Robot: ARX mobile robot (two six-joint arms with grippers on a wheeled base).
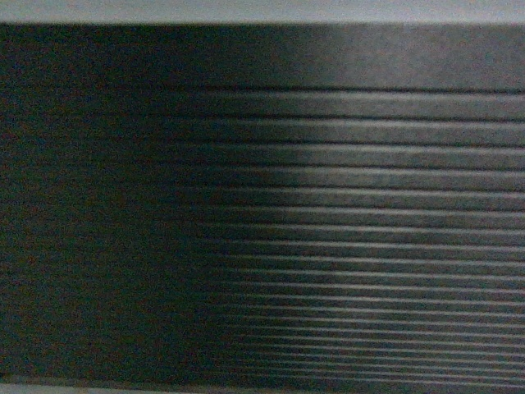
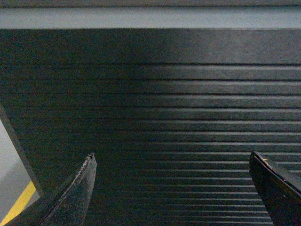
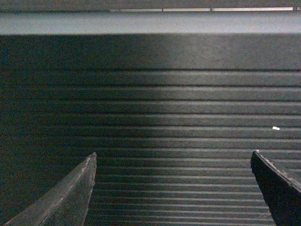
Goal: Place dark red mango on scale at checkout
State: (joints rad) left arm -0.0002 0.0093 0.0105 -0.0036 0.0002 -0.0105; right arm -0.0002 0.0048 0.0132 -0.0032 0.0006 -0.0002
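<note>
The checkout fills the head view as a dark, horizontally ribbed front panel, very close. Neither the dark red mango nor the scale shows in any view. In the left wrist view my left gripper is open, its two dark fingers spread wide with only the ribbed checkout front between them. My right gripper is open too, its fingers wide apart and facing the same ribbed checkout panel. Neither gripper holds anything.
A grey strip runs along the top of the head view, and a pale grey band crosses the top of each wrist view. Grey floor with a yellow line shows past the counter's left edge in the left wrist view.
</note>
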